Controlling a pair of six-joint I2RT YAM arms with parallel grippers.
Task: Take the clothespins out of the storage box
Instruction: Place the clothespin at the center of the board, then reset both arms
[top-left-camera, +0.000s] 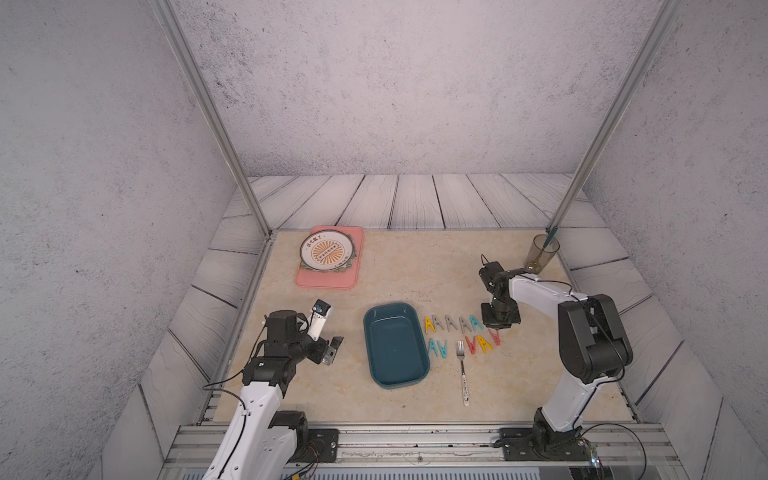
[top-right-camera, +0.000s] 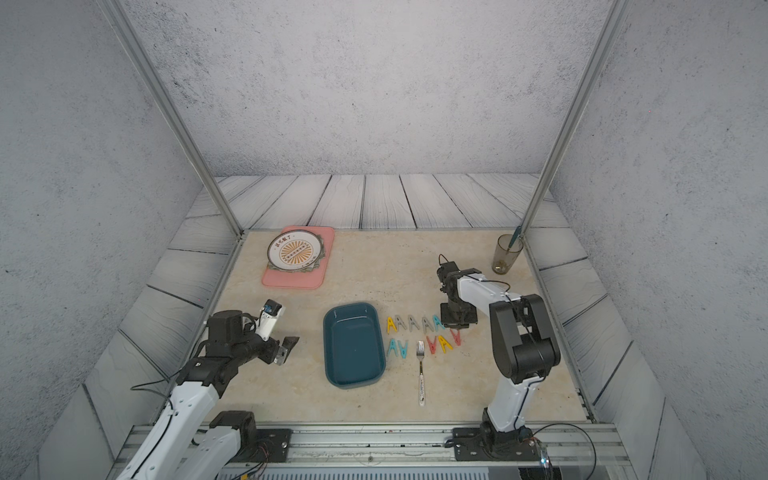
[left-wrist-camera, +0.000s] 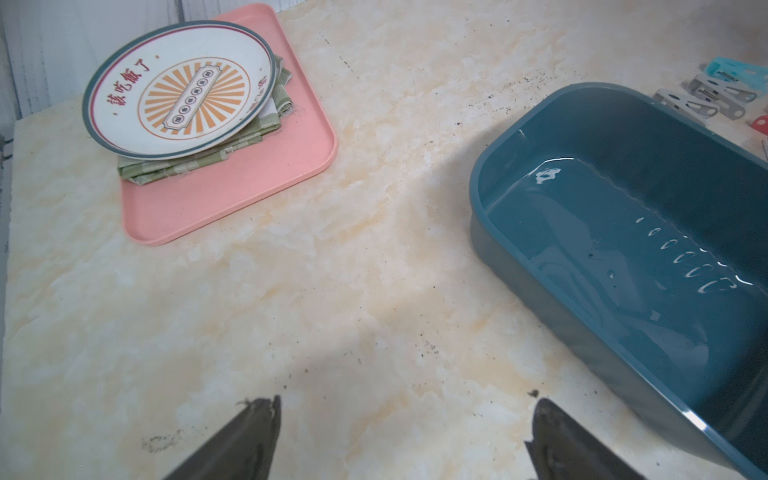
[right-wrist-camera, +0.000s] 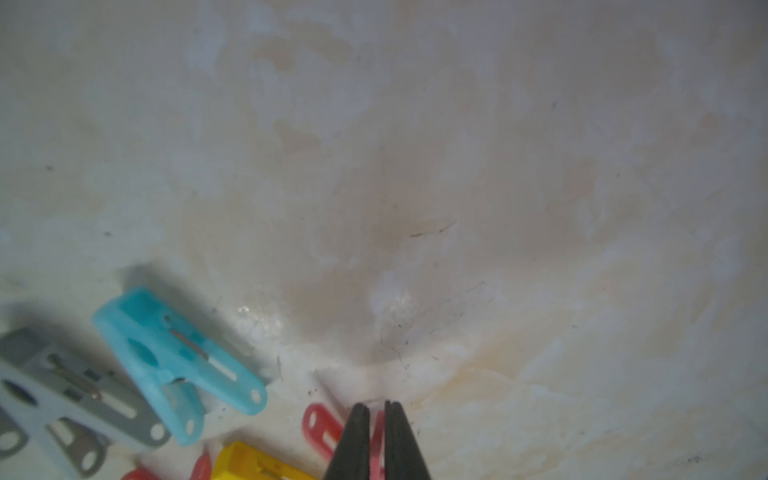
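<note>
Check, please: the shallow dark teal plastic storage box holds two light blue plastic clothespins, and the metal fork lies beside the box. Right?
No. The shallow dark teal plastic storage box is empty, as both top views show; the two light blue plastic clothespins lie on the marbled table beside it, like the metal fork.

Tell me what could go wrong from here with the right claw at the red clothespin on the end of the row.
1. The right claw has its jaws almost closed around one leg of the red clothespin; whether it grips is unclear. Lifting before opening wider could drag or flip the pin.
2. The yellow clothespin lies close beside it, so a sideways retreat might knock the row out of line.
</note>
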